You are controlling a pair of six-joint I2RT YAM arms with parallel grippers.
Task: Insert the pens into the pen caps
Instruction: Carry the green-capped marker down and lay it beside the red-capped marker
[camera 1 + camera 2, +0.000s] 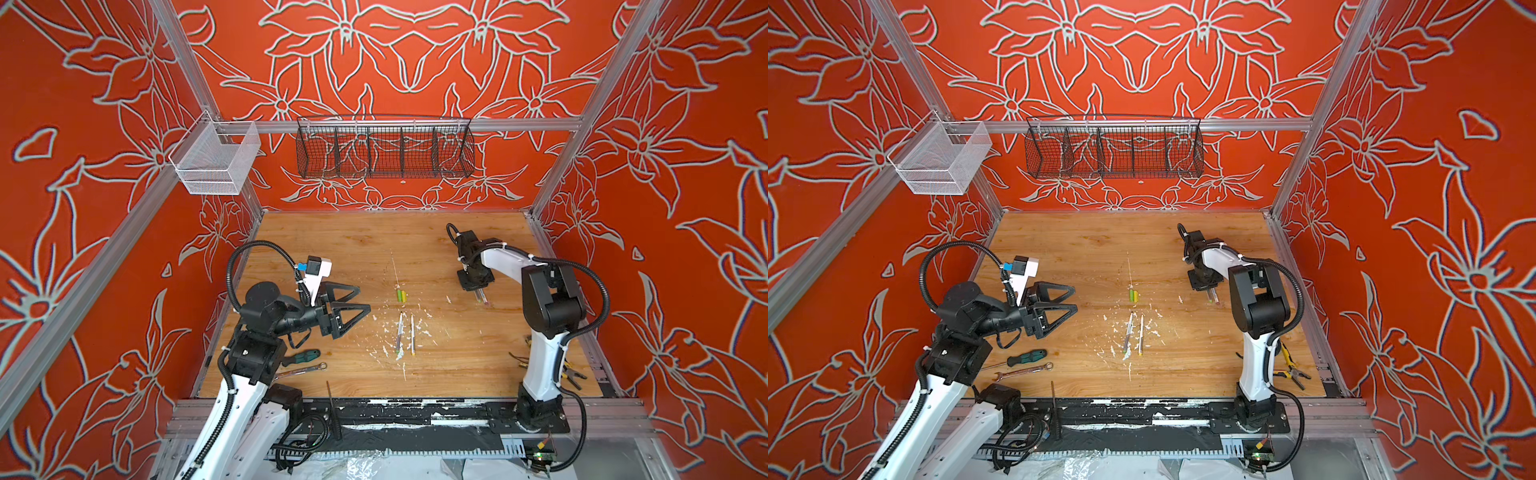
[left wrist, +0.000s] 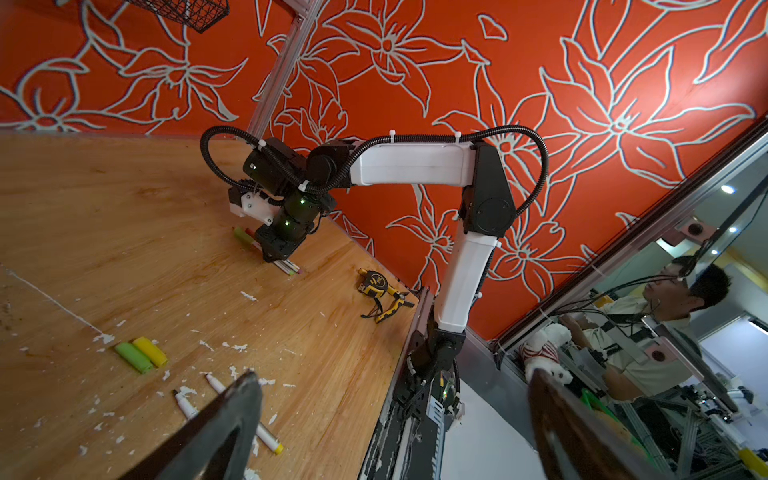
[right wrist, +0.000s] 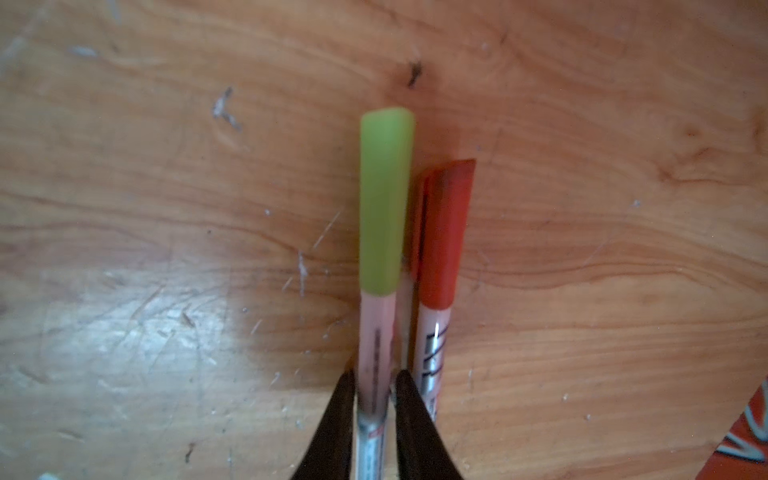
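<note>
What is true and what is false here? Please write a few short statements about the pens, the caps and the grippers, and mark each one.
1. The left gripper is open and holds nothing. True.
2. A loose green cap and a loose yellow cap lie side by side on the table. True.
3. All four pens are capped. False: an uncapped pen with a yellow end and a second uncapped pen lie mid-table.
4. The right gripper is closed on the red-capped pen. False: it is closed on the green-capped pen; the red-capped pen lies beside it.
5. The screwdriver is in the wire basket. False: it lies on the table.
</note>
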